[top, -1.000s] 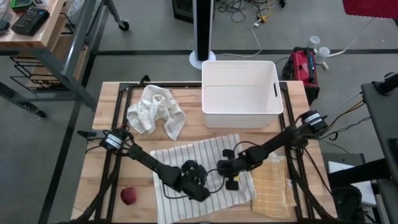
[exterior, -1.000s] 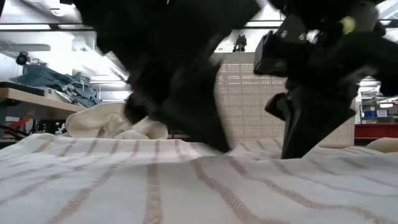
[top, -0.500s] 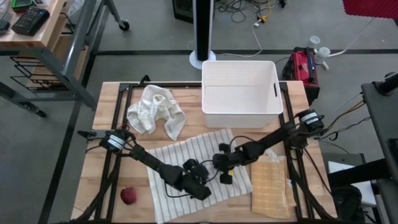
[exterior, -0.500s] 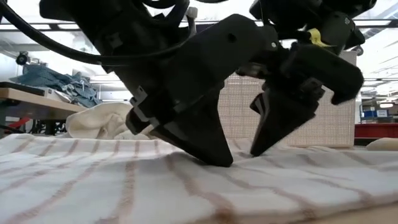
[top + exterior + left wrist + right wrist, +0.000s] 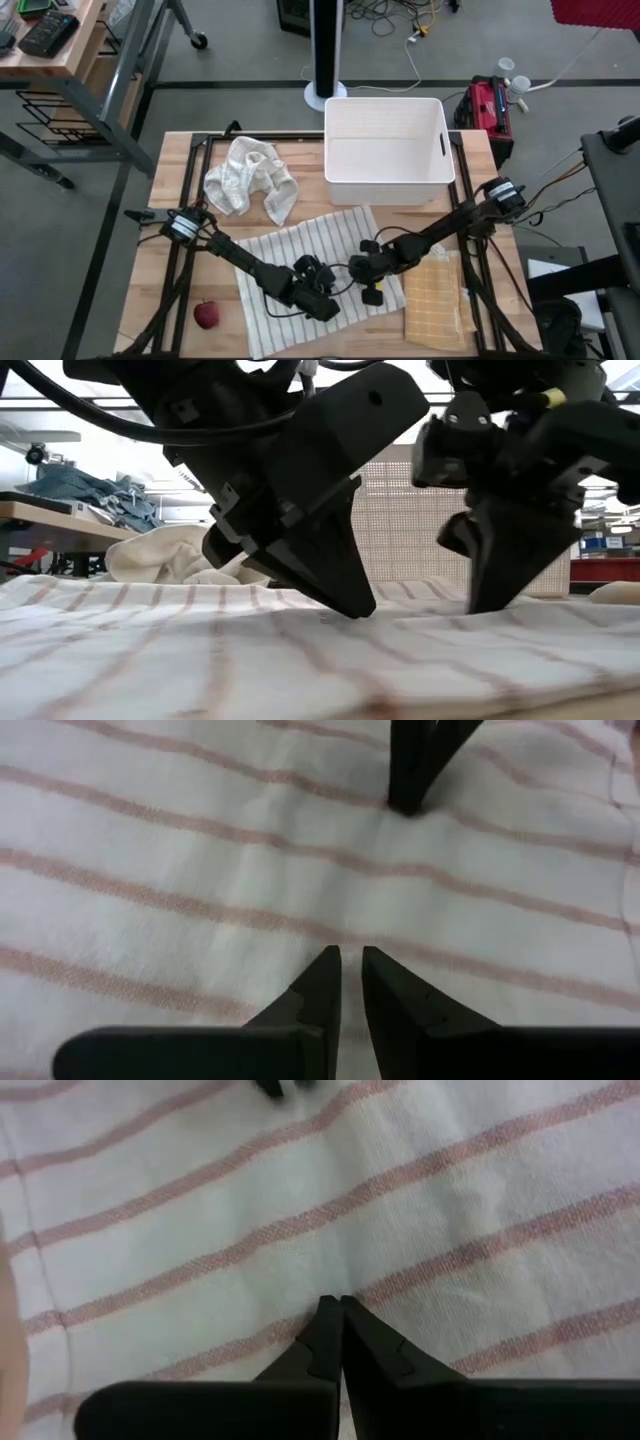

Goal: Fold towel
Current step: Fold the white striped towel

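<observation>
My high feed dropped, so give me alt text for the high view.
Both grippers, left and right, press on a striped towel spread on the wooden table. Around it: a crumpled white cloth, white bin, yellow cloth, red apple.

Illumination is bright, even and diffuse; overhead ceiling fixtures show in the low view. Shadows on the bench (image 5: 180,160) are faint. In the low view both arms read as backlit silhouettes and the nearest striped towel (image 5: 300,670) is out of focus. Wrist views are slightly soft.
</observation>
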Robot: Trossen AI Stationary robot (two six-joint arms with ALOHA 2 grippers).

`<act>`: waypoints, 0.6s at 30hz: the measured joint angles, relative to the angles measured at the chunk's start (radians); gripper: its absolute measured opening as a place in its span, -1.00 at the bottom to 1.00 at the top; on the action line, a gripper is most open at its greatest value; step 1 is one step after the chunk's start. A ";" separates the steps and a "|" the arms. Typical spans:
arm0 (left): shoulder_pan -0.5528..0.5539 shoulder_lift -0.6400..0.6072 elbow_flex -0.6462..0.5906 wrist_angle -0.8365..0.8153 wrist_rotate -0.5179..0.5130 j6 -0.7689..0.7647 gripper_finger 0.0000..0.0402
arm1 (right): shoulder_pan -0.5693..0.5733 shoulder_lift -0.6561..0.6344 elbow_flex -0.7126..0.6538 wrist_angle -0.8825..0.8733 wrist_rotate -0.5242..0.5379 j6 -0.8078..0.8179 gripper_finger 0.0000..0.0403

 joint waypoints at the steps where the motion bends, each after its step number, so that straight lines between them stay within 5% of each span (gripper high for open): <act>1: -0.002 0.000 -0.001 -0.013 -0.001 -0.005 -0.82 | 0.000 -0.002 0.001 -0.026 -0.002 0.004 -1.00; 18: -0.072 -0.031 -0.002 -0.225 -0.007 -0.206 -0.82 | 0.036 -0.119 0.006 -0.043 -0.010 -0.122 -1.00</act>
